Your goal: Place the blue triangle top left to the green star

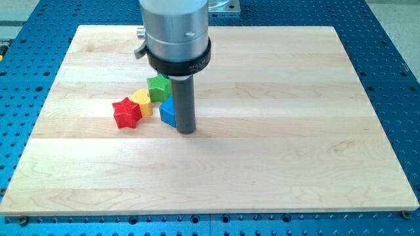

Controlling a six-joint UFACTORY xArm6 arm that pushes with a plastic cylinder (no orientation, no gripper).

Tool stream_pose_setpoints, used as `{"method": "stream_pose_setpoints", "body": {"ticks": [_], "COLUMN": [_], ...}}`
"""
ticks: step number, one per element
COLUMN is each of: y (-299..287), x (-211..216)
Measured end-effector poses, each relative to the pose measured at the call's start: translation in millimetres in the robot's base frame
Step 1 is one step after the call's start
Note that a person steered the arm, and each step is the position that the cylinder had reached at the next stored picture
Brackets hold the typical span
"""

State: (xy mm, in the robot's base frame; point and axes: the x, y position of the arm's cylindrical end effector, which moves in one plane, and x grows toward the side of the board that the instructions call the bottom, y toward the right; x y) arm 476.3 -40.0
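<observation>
The desk (275, 118) is a pale wooden board that fills most of the view, lying on a blue perforated surface (394, 78) that shows around its edges. My arm comes down from the view's top as a wide grey cylinder with a black collar (178, 59), and below it hangs my tool, a straight dark rod. It has nothing that spreads or presses together, so it pinches nothing. My tip (187, 133) rests on the desk left of the board's centre.

At least five blocks sit in one tight cluster just to the view's left of the rod. The red star (126, 113) lies farthest to the view's left. The yellow block (142, 100), whose shape I cannot make out clearly, touches it on the upper right. The green star (158, 87) sits above and to the right of the yellow one, close under the collar. The blue triangle (168, 111) lies directly against the rod's left side, partly hidden by it, below and slightly right of the green star.
</observation>
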Motion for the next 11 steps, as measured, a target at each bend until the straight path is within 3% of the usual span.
{"method": "stream_pose_setpoints", "body": {"ticks": [2,3,8,9,10,11], "y": [2.3,9.1,-77.3,-112.8,-133.3,-152.0], "x": [-26.2,-81.2,-155.1,-135.7,-144.0,-118.1]}}
